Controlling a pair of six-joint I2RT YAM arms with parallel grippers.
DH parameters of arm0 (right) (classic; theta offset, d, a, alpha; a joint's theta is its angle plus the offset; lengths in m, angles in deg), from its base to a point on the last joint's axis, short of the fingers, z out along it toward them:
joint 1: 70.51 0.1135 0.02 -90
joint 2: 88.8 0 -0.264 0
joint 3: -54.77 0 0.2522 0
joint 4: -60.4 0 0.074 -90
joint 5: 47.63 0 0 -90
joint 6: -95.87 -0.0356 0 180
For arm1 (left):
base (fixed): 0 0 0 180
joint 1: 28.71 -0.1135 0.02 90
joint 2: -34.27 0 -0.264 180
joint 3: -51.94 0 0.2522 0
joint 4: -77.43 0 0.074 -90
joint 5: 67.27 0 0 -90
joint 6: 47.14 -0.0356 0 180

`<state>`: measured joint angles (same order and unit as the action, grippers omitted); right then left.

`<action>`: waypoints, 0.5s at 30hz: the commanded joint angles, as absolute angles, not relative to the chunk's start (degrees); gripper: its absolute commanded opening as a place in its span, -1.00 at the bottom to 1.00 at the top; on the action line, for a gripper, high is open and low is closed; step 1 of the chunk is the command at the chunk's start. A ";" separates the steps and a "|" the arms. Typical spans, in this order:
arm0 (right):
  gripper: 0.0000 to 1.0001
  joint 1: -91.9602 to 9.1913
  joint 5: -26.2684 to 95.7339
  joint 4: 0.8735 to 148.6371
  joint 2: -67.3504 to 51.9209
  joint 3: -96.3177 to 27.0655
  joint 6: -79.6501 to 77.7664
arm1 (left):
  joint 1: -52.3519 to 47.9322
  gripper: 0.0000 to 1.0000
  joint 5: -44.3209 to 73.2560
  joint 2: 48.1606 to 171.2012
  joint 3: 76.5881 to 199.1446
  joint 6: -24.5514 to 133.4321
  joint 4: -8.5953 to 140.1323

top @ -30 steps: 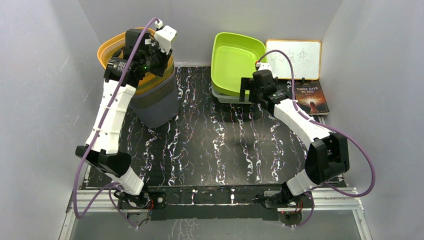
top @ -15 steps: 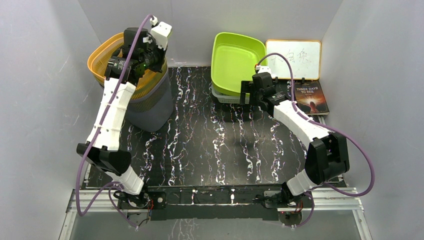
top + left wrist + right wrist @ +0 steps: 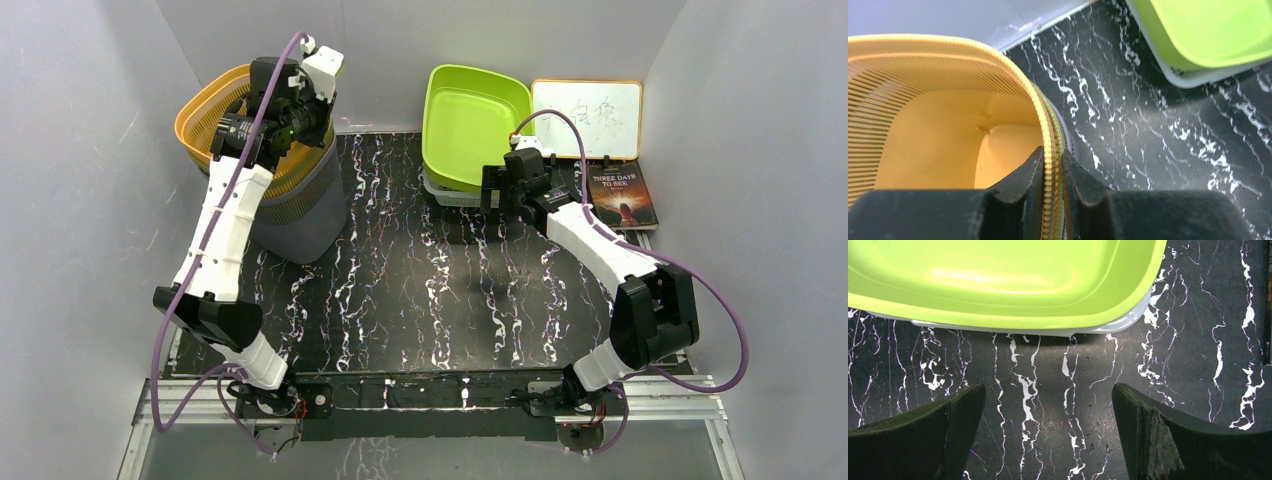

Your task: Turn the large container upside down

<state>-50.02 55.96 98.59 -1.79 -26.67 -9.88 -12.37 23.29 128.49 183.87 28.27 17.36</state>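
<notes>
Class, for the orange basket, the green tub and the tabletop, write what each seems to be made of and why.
The basket: probably moulded plastic, satin orange; thin even slats and a ribbed rim suggest it. The tub: plastic, glossy lime; soft highlights on smooth curved walls. The tabletop: black with white veins, marble look; stone or printed sheet, cannot tell.

2 white/blk arms (image 3: 225, 228) w/ purple cables (image 3: 741, 340)
</notes>
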 commanded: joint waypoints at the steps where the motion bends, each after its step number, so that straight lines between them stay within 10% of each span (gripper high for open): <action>1: 0.96 -50.34 56.78 96.09 -4.43 -26.50 -9.77 | -12.14 -0.62 24.09 128.85 182.76 28.10 10.62; 6: 0.96 -50.34 56.53 96.04 -4.44 -26.27 -9.96 | -12.11 -0.39 23.30 127.98 181.81 28.24 11.01; 10: 0.96 -50.32 56.45 95.93 -4.37 -26.23 -10.09 | -12.13 -1.00 24.47 127.63 180.77 28.01 12.15; 15: 0.96 -50.30 56.71 95.86 -4.42 -25.99 -10.01 | -12.16 -1.00 27.22 127.24 181.69 28.04 13.47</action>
